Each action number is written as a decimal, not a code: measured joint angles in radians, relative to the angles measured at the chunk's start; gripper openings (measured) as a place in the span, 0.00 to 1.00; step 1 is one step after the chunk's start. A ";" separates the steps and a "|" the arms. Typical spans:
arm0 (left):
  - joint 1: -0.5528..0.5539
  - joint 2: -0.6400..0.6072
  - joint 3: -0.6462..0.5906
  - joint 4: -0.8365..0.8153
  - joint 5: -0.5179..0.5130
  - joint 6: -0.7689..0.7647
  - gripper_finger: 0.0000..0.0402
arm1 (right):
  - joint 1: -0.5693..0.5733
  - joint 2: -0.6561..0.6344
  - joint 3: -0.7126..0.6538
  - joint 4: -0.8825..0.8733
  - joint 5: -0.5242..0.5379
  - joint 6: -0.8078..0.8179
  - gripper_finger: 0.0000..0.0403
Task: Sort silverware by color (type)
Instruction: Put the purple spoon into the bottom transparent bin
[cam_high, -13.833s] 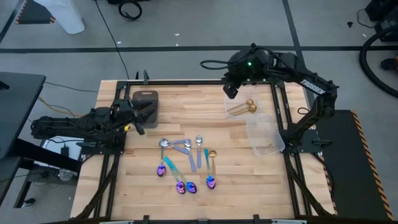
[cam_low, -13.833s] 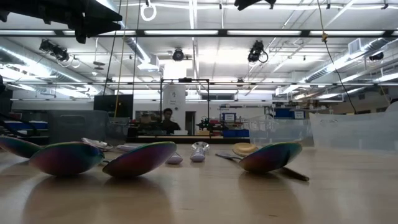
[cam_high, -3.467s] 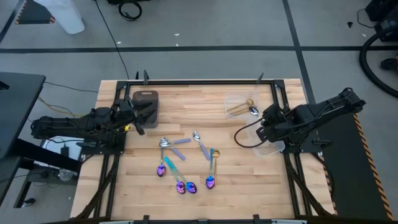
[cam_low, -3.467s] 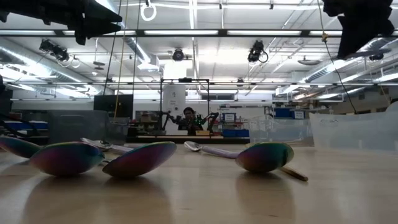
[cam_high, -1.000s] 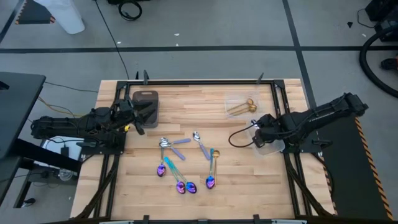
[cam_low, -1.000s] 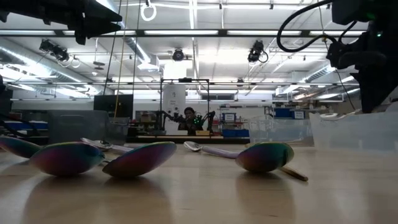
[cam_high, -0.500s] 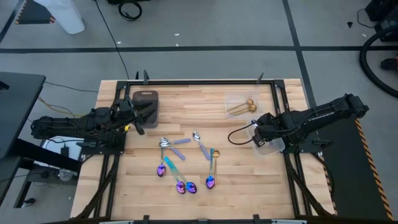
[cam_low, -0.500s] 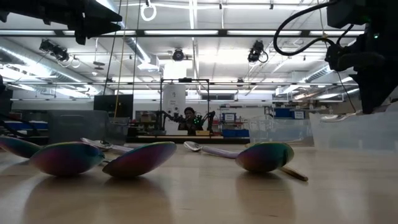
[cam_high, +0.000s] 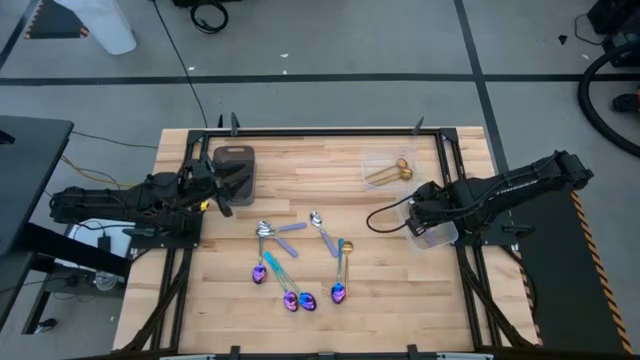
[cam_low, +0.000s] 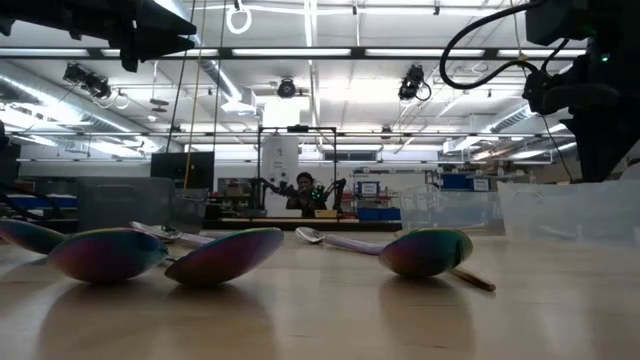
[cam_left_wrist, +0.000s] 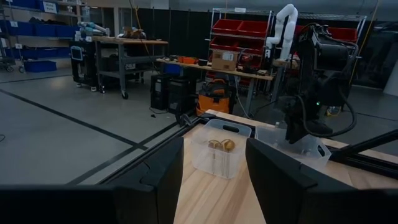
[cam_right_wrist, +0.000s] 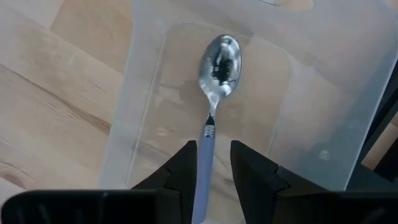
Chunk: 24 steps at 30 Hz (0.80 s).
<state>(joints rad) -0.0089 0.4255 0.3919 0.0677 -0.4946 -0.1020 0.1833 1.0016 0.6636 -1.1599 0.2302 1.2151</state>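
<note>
Below my right gripper's (cam_right_wrist: 208, 167) parted dark fingers lies the pale-blue handle of a shiny silver spoon (cam_right_wrist: 217, 68), its bowl inside the clear plastic container (cam_right_wrist: 149, 118). My left gripper (cam_high: 222, 185) waits, fingers apart.

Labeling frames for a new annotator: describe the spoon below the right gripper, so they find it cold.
Go to the table's right edge, where the right gripper hangs over the nearer clear container, beside the one holding gold spoons. The silver spoon lies below its fingers, bowl on the container floor. Unlike the iridescent spoons mid-table, its bowl is mirror-bright on a pale lavender handle.
</note>
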 joint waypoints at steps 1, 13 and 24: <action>0.000 0.000 0.000 0.000 0.000 0.000 0.45 | 0.000 0.000 0.000 0.000 0.000 0.000 0.27; 0.000 0.000 0.000 0.000 0.000 0.000 0.45 | -0.001 0.000 0.001 -0.001 -0.006 -0.006 0.28; 0.000 0.000 0.000 0.000 0.000 0.000 0.45 | -0.022 0.000 0.119 -0.023 0.016 -0.040 0.27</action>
<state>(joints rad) -0.0090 0.4255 0.3919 0.0678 -0.4946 -0.1020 0.1612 1.0012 0.7830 -1.1825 0.2461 1.1746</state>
